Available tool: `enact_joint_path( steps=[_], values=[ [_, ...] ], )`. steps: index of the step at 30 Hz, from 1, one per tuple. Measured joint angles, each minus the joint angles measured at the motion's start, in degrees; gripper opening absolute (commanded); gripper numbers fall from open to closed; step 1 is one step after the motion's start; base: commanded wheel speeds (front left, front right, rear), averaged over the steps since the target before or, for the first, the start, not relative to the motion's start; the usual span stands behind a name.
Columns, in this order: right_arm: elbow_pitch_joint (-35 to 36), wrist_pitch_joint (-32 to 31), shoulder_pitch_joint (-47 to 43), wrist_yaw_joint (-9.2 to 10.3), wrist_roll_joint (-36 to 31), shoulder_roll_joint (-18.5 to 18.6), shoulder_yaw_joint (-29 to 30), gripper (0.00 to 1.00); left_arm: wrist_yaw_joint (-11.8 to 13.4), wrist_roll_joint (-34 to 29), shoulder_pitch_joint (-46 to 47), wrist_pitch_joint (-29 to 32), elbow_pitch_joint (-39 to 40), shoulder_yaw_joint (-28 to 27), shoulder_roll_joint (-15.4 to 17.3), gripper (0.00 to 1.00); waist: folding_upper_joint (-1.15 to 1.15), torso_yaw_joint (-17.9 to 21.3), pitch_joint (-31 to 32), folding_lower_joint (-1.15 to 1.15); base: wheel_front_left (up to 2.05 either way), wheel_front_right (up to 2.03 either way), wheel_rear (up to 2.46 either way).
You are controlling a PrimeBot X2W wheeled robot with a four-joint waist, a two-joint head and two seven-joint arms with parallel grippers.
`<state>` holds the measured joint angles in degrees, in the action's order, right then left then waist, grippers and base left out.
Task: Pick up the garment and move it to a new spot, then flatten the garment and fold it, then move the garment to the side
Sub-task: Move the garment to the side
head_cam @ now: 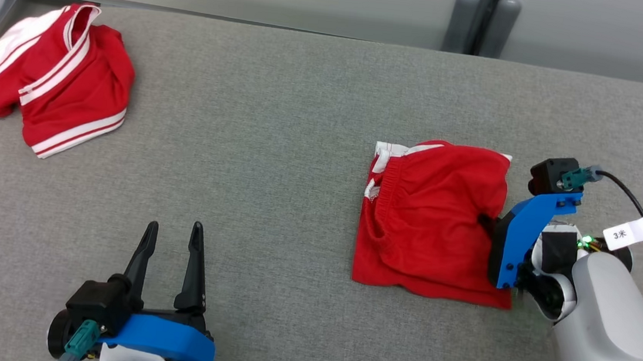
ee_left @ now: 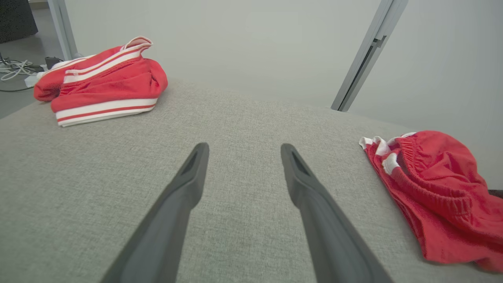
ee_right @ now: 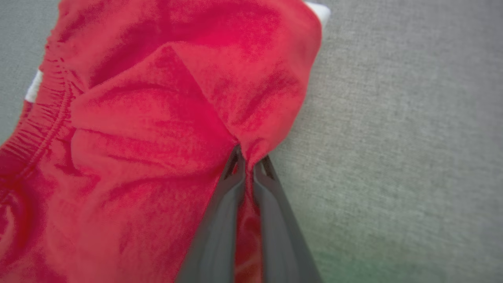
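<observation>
The red shorts [head_cam: 430,220] lie crumpled on the right half of the grey table [head_cam: 278,141]. Their elastic waistband is to the left and a bit of white trim shows at the far edge. The right gripper [ee_right: 247,165] comes in from the right and is closed on a fold at the right edge of the shorts, with a thin pinch of red cloth between its two fingers. The wrist picture is blurred, so I cannot say surely if this fold is lifted off the table. The left gripper [head_cam: 174,225] is well apart from the shorts, at the near left over bare table, its fingers spread wide with nothing in them. A second garment [head_cam: 60,73], red with white stripes, lies bunched in the far left corner.
</observation>
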<state>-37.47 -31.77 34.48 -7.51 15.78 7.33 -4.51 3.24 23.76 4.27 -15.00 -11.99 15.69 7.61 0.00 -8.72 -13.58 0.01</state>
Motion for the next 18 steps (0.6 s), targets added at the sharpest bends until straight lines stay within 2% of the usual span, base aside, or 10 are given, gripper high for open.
enact_joint_path(
  steps=[4, 8, 18],
  values=[
    [-0.1, 3.4, 1.4, 0.0, 0.5, 1.3, -1.1, 0.0, -0.4, -0.8, 1.0, 0.0, 0.6, 0.0, 0.0, 1.0, 0.0, 1.3, -0.9, 0.0, 0.0, 0.0, 0.0],
    [-0.1, 6.3, 2.2, 0.01, -1.0, 4.2, -1.3, 0.0, -0.6, -1.2, 1.8, 0.0, 1.3, -0.1, 0.2, 1.0, 0.0, 3.7, -1.9, 0.0, 0.0, 0.0, 0.0],
    [1.9, 10.7, 2.5, 0.01, -1.8, 8.0, 1.6, 0.0, -0.7, -3.0, 3.4, 1.1, 4.7, 0.6, 2.1, 1.0, 0.0, 13.2, -5.9, 0.0, 0.0, 0.0, 0.0]
  ],
)
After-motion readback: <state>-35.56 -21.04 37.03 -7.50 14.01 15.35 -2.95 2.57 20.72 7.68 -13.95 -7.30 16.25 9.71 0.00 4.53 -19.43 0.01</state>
